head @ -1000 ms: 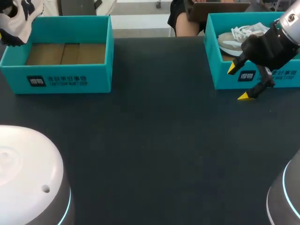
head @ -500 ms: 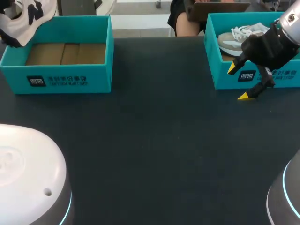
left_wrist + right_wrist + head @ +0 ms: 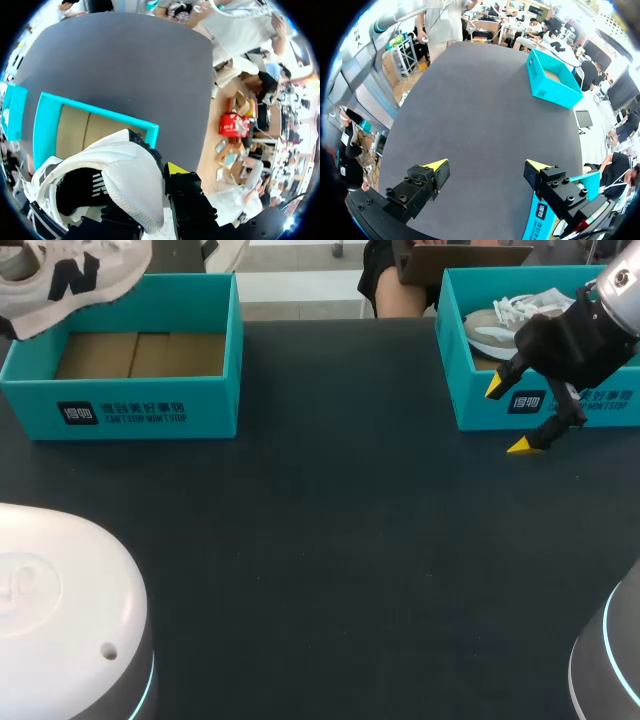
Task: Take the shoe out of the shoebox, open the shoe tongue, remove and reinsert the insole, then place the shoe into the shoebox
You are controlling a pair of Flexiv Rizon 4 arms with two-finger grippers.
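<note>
Mesh sneaker (image 3: 75, 275) swung right over cardboard shoebox (image 3: 150, 410), left jaws gripping, right jaws wide

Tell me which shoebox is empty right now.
The left shoebox: its cardboard floor is bare, with the white shoe held above its far corner. The right shoebox holds a grey shoe.
</note>
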